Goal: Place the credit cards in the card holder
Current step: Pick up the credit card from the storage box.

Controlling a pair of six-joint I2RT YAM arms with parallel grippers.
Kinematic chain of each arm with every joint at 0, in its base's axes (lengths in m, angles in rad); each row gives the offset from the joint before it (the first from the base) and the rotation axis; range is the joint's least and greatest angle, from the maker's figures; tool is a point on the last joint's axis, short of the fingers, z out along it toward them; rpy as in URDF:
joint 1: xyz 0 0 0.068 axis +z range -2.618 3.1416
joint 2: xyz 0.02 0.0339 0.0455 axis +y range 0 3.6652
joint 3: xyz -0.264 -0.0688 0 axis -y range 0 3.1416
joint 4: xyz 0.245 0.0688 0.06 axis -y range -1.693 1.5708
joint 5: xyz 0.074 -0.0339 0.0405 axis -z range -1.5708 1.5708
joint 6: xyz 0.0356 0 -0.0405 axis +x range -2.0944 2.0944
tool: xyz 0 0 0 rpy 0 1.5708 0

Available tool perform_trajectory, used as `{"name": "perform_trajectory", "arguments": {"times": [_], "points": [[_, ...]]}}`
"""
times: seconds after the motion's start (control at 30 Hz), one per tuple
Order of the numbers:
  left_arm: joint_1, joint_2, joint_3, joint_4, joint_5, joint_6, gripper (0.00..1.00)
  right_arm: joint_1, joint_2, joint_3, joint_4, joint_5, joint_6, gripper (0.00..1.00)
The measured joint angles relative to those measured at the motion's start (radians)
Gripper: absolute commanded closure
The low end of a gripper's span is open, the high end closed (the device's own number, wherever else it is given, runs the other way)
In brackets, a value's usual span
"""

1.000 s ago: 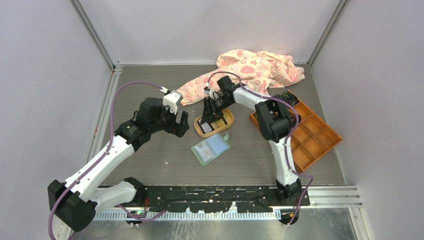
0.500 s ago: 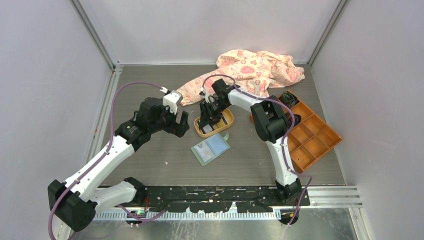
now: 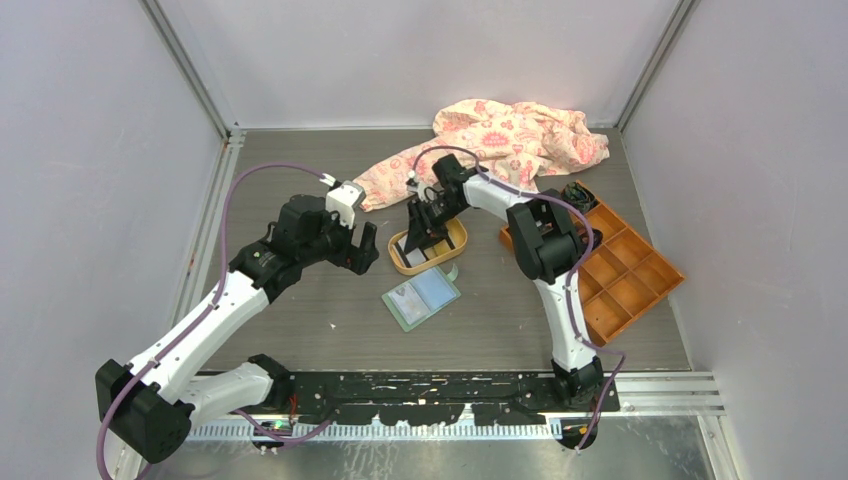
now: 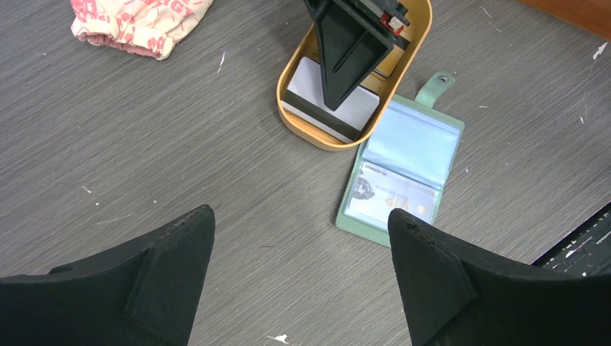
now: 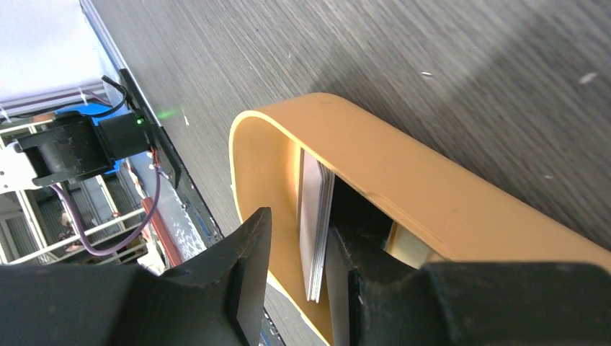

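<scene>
The credit cards [image 4: 317, 108] lie stacked in an orange oval tray [image 4: 288, 72], white with a dark stripe. My right gripper [image 5: 299, 238] reaches down into that tray [image 5: 403, 180]. Its jaws straddle the edge of the card stack [image 5: 315, 216]: one finger touches the stack and a gap remains on the other side, so it is open. The card holder [image 3: 421, 296] lies unfolded on the table just in front of the tray, pale green with clear slots and a snap tab [image 4: 400, 173]. My left gripper [image 4: 300, 215] hovers wide open and empty, left of the holder [image 3: 355, 255].
A pink patterned cloth [image 3: 500, 140] is heaped at the back, one end reaching down toward the tray. An orange compartmented box [image 3: 625, 275] stands at the right. The arms' base rail runs along the near edge.
My right gripper shifted slightly within the tray and its jaws narrowed around the card stack. The left arm has not moved.
</scene>
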Motion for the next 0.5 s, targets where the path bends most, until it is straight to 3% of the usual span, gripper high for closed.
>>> {"name": "perform_trajectory", "arguments": {"times": [0.5], "points": [[0.0, 0.007, 0.0, 0.0, 0.0, 0.0, 0.11, -0.02, 0.0, 0.0, 0.001, -0.019, 0.003, 0.62]]}}
